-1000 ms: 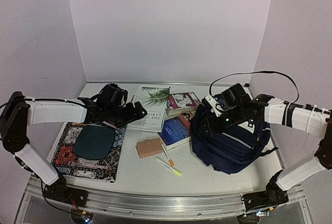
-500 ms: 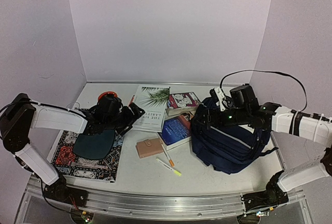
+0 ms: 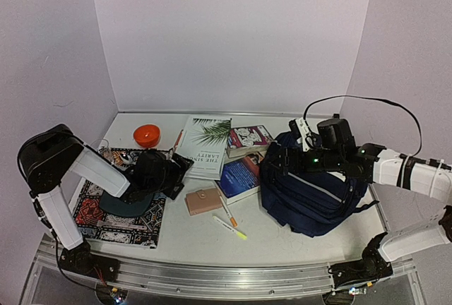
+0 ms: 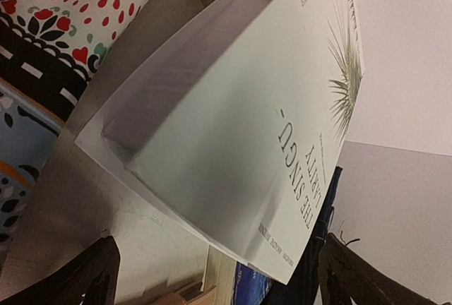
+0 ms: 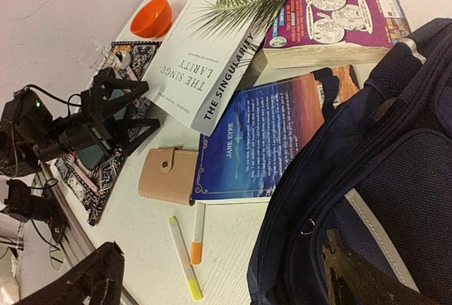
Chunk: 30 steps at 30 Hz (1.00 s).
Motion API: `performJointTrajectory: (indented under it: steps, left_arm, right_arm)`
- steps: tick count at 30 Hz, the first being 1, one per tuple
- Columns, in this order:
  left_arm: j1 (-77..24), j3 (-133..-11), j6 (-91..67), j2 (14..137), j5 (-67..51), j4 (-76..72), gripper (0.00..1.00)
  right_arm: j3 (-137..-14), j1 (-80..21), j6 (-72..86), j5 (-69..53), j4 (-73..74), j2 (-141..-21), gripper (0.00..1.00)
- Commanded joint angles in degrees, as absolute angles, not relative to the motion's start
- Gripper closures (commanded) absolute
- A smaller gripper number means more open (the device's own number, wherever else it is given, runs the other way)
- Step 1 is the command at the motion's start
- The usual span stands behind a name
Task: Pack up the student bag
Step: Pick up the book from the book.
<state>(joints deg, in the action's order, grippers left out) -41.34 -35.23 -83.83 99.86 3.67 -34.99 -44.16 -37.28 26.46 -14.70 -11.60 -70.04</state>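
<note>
- Gripper check, right side first: the right gripper [image 3: 277, 162] is spread wide with nothing between its fingers, hovering at the left edge of the student bag [image 3: 318, 195].
- The bag sits slumped on the right half of the desk [image 3: 282, 243], just under that gripper and off to its right. Its long axis seems to run from far-left to near-right. Whether its mouth is open, I can't tell.
- Over on the left, the left gripper [image 3: 176, 172] is just as wide and just as empty. It's low beside a dark plate [image 3: 123, 202], nose pointed at the near edge of the white book [image 3: 205, 146].
- From there the bag is well apart, away to the right past the books, so the right arm is clearly the nearer one. By my read, anything the left picks up has to travel rightward.
- Between them lie a blue book [image 3: 239, 176] touching the bag's left side, a purple book [image 3: 247, 138], a tan wallet [image 3: 203, 200] and two pens [image 3: 228, 213].
- The pale desk also carries a patterned mat [image 3: 99, 224] and an orange bowl [image 3: 147, 135], with lilac walls close around.
</note>
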Motion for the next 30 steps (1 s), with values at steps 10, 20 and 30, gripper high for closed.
performJointTrajectory:
  steps: [10, 20, 30]
  left_arm:
    - [-41.5, -38.0, -94.6, 111.6, 7.2, -53.4, 0.04]
    - [-41.7, -39.8, -99.9, 119.9, 9.4, -66.7, 0.17]
    - [-42.1, -40.7, -98.3, 120.9, 12.1, -71.7, 0.5]
  right_arm:
    - [-45.2, -35.6, 23.2, -15.2, -11.0, -67.9, 0.02]
    - [-45.0, -34.6, 22.2, -15.9, -10.3, -67.6, 0.02]
    - [-44.4, -34.2, 21.6, -16.0, -9.6, -67.4, 0.02]
